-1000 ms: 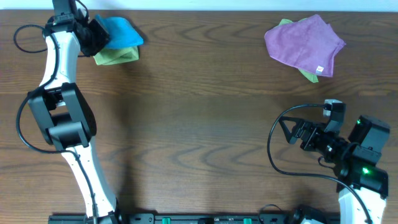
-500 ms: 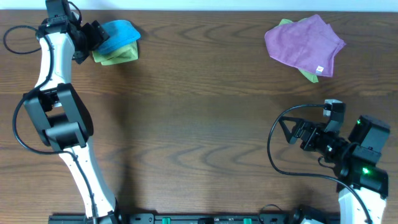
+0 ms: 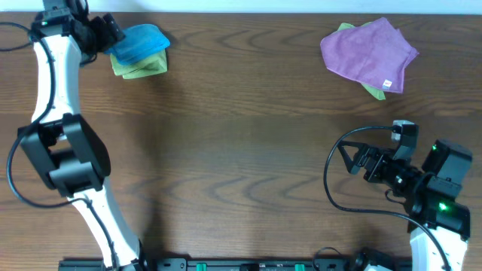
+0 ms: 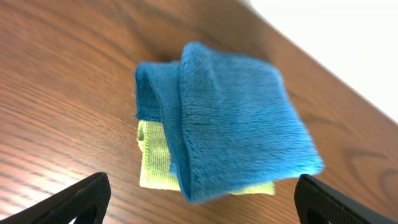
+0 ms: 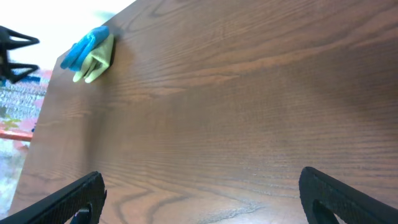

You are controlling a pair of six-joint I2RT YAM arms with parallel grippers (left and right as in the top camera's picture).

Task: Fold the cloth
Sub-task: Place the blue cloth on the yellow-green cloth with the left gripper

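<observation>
The cloth point(image 3: 140, 42) is a sky-blue towel lying folded on top of a lime-green cloth point(image 3: 143, 68) at the table's far left corner. In the left wrist view the cloth point(image 4: 230, 124) fills the middle, a thick fold with its rounded edge toward the camera. My left gripper point(image 3: 100, 33) stands just left of it, open, touching nothing; its black fingertips point(image 4: 87, 198) frame the cloth from a short way back. My right gripper point(image 3: 354, 162) rests open near the front right, far from the cloth point(image 5: 84, 48).
A purple cloth point(image 3: 369, 49) lies crumpled at the far right over another green cloth point(image 3: 374, 92). The lime-green cloth point(image 4: 152, 163) peeks out beneath the blue one. The table's far edge point(image 3: 241, 13) runs just behind both piles.
My left gripper has opened and let go of the blue cloth, then drawn back to the left. The cloth stays folded on the green one. The right arm has not moved.
</observation>
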